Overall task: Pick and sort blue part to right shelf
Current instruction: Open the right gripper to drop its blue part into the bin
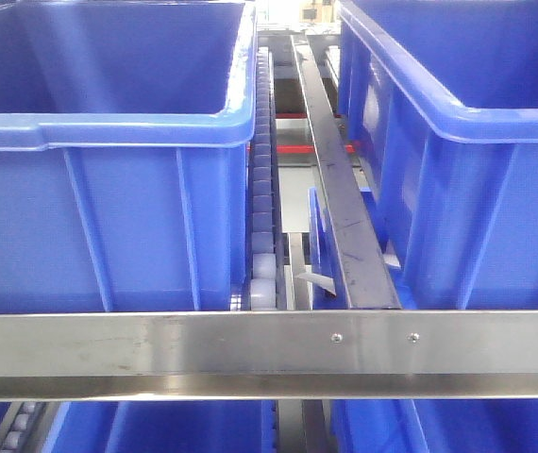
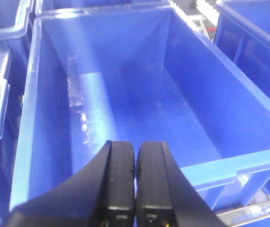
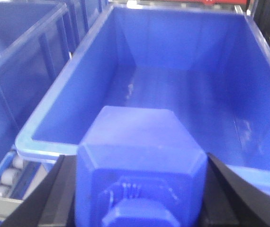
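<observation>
Blue part: clamped between right gripper fingers, above a blue bin's near rim.
Left gripper: fingers pressed together, empty, over another bin.
Shelf rail: steel.

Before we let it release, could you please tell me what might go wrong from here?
1. The right hand holds the part over the near rim of the bin, not clearly past it; released now, it may hit the rim and fall toward the rollers.
2. The part covers the lower centre of the wrist view, hiding what lies below it.
</observation>
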Robot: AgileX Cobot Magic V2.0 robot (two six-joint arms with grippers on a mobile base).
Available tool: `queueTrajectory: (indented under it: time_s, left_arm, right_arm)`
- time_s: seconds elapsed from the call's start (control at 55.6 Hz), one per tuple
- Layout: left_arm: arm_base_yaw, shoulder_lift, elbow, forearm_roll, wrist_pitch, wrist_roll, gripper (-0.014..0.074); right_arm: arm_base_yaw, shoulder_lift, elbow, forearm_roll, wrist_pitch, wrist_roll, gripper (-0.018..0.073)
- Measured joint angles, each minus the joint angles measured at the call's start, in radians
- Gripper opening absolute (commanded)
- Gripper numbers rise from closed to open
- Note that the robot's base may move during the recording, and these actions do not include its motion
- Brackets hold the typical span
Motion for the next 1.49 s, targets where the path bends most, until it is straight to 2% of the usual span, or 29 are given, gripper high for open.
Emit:
queueTrajectory:
  time_s: [0.09,0.216,0.467,0.593,0.881,1.096,1.168,1.384,1.42,1.492]
  left_arm:
    - [0.0,0.0,0.001,0.0,-0.007,0.0,0.0124]
    - [0.0,0.0,0.001,0.0,-0.012,-0.001,0.0124]
    - [0.0,0.0,0.001,0.0,-0.013,-0.001,0.0124]
    - [0.0,0.0,0.001,0.0,-0.005,-0.001,0.0124]
    - [0.0,0.0,0.001,0.0,0.012,-0.001,0.0124]
    - [0.0,0.0,0.001,0.0,0.013,-0.001,0.0124]
    - [0.0,0.0,0.001,0.0,0.013,-0.001,0.0124]
    - [0.0,0.0,0.001,0.0,0.016,-0.001,0.0124]
    - [0.0,0.0,0.001,0.0,0.016,-0.001,0.0124]
    - [0.0,0.0,0.001,0.0,0.018,-0.001,0.0124]
  right_arm:
    - [0.0,0.037,-0.037,0.0,0.0,0.0,0.0123]
    - [0.0,0.185,-0.183,0.0,0.034,0.0,0.0123]
    - [0.0,0.671,-0.554,0.0,0.298,0.052,0.0123]
    - [-0.014,0.909,-0.693,0.0,0.374,0.057,0.0123]
    - [-0.139,1.316,-0.84,0.003,0.362,0.031,0.0123]
    - [-0.164,1.522,-0.888,0.003,0.338,-0.018,0.0134]
    - [-0.164,1.557,-0.889,0.011,0.33,-0.022,0.0195]
    - [-0.164,1.571,-0.891,0.017,0.322,-0.024,0.0538]
    - [-0.164,1.571,-0.891,0.017,0.322,-0.024,0.0565]
    - [-0.164,1.57,-0.891,0.017,0.322,-0.024,0.0561]
